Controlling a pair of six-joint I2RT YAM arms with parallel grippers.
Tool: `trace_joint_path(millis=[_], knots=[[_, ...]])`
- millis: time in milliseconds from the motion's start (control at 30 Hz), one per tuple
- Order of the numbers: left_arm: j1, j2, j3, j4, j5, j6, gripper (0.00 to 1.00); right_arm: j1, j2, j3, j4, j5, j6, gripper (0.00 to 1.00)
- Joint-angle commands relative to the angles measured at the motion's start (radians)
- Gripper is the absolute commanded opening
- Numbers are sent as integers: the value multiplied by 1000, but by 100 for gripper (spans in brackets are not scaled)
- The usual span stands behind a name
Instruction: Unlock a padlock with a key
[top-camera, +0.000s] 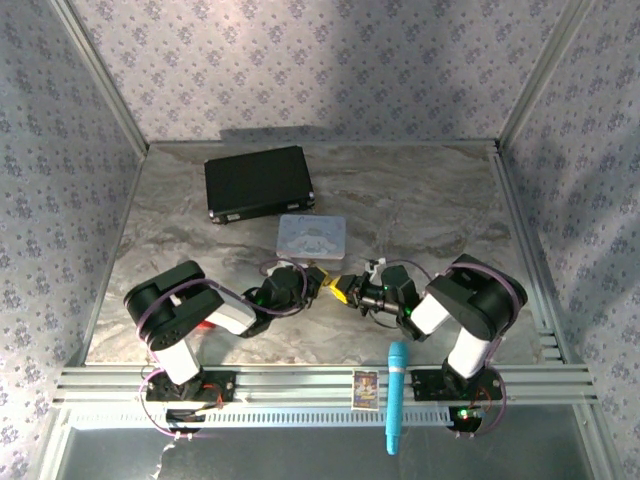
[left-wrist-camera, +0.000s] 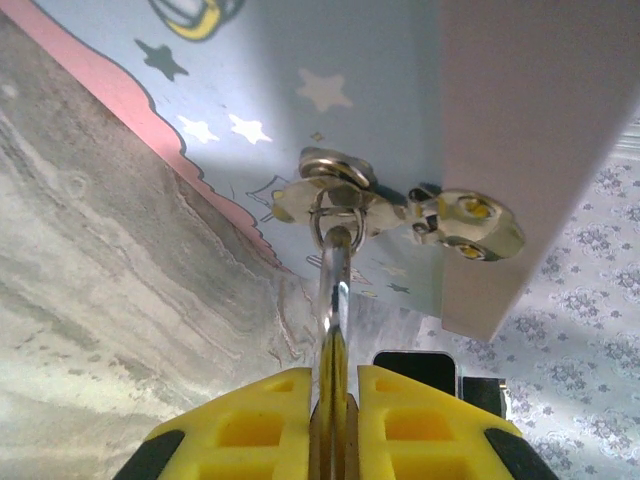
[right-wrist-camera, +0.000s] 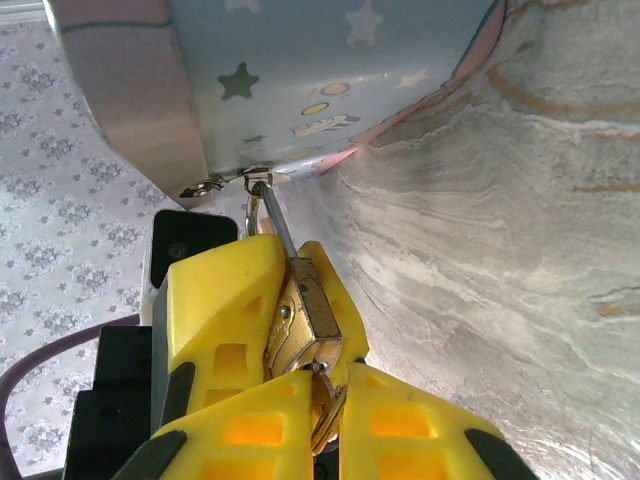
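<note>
Right gripper (right-wrist-camera: 325, 390) clenched on the key (right-wrist-camera: 322, 408), key inserted in the padlock (right-wrist-camera: 303, 318) underside. Left gripper (left-wrist-camera: 335, 390) clamps the padlock body. Shackle hangs through the hasp (left-wrist-camera: 345, 205) of the tin (left-wrist-camera: 330, 60).

The left pincer (left-wrist-camera: 335, 400) and right pincer (right-wrist-camera: 330, 388) are yellow, the padlock (right-wrist-camera: 305, 310) brass-gold with a silvery shackle, the key (right-wrist-camera: 321, 400) silvery, the tin (top-camera: 311, 236) pale blue with white and dark stars and a pink border, the desk (top-camera: 420, 200) grey-marbled, the case (top-camera: 258, 182) black, and the walls (top-camera: 300, 60) lilac-flowered.
</note>
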Motion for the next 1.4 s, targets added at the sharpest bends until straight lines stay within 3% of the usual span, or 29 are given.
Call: trace_joint_path(millis=[0, 100, 533, 700, 800, 900, 967, 1033, 1200, 1367], knots=[[-8, 2, 26, 12, 19, 9, 0, 3, -32, -12, -14, 18, -38, 7], [-10, 2, 32, 9, 28, 10, 0, -3, -30, -6, -15, 18, -44, 2], [-93, 2, 19, 56, 29, -6, 0, -41, 62, 88, 86, -23, 35, 2], [-90, 0, 10, 52, 8, -13, 0, -58, 23, 83, 5, -46, -8, 12], [-71, -21, 24, -62, 19, -23, 0, -72, -96, 60, -228, -43, -133, 21], [-54, -53, 47, -223, 32, -28, 0, -73, -283, 120, -722, -12, -357, 27], [-48, -64, 54, -288, 32, -31, 0, -57, -403, 194, -1109, 77, -543, 29], [-41, -64, 58, -311, 41, -40, 0, -48, -496, 237, -1304, 163, -669, 31], [-27, -58, 59, -301, 64, -43, 0, -38, -612, 315, -1497, 222, -1002, 41], [-20, -62, 72, -335, 85, -37, 0, 118, -582, 412, -1591, 445, -1232, 42]])
